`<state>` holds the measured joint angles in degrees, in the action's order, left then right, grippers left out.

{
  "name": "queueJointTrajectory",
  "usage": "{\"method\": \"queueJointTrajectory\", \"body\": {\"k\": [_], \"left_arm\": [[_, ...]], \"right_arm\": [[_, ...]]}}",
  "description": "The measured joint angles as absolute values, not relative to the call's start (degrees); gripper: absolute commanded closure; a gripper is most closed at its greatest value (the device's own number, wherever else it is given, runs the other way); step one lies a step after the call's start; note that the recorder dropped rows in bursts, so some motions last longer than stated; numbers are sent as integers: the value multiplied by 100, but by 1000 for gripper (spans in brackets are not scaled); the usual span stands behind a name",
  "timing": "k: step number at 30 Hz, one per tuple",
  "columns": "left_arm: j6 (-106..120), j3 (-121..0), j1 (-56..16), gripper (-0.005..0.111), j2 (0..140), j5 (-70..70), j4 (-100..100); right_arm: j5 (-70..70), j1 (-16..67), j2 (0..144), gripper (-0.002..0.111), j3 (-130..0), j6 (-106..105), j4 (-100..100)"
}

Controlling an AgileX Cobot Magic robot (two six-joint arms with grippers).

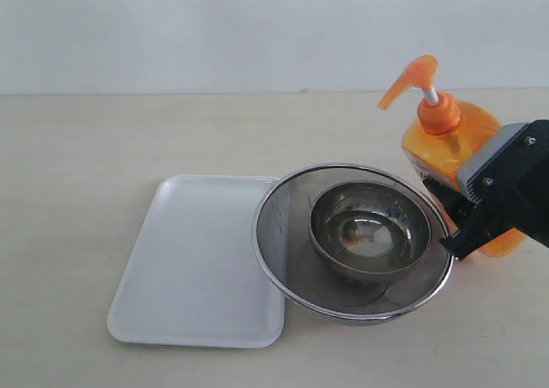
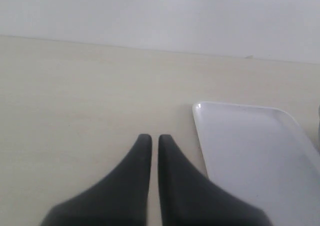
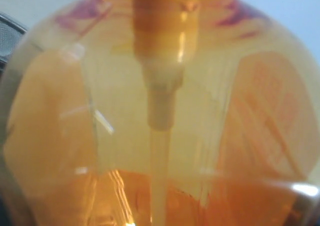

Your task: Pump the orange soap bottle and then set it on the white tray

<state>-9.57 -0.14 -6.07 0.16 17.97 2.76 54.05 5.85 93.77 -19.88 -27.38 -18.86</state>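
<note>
The orange soap bottle (image 1: 455, 139) stands at the right, leaning a little, its pump spout pointing left over the steel bowl. My right gripper (image 1: 448, 216) is closed around the bottle's lower body from the right. The translucent orange bottle (image 3: 160, 111) and its dip tube fill the right wrist view and hide the fingers. The white tray (image 1: 189, 259) lies flat at the left with nothing on it. My left gripper (image 2: 155, 137) hovers over bare table off to the left of the white tray (image 2: 250, 151), its fingers nearly touching and holding nothing. It is outside the exterior view.
A round steel mesh strainer (image 1: 283, 233) holding a steel bowl (image 1: 369, 225) sits between tray and bottle, its rim overlapping the tray's right edge. The bowl looks empty. A pale wall runs behind the table.
</note>
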Motion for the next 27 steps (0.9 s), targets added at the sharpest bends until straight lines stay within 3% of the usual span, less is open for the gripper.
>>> {"method": "queueJointTrajectory", "body": {"k": [27], "left_arm": [[-702, -14, -607, 102, 16, 1763, 509]], "right_arm": [[5338, 585, 9344, 107, -1988, -2866, -2246]]}}
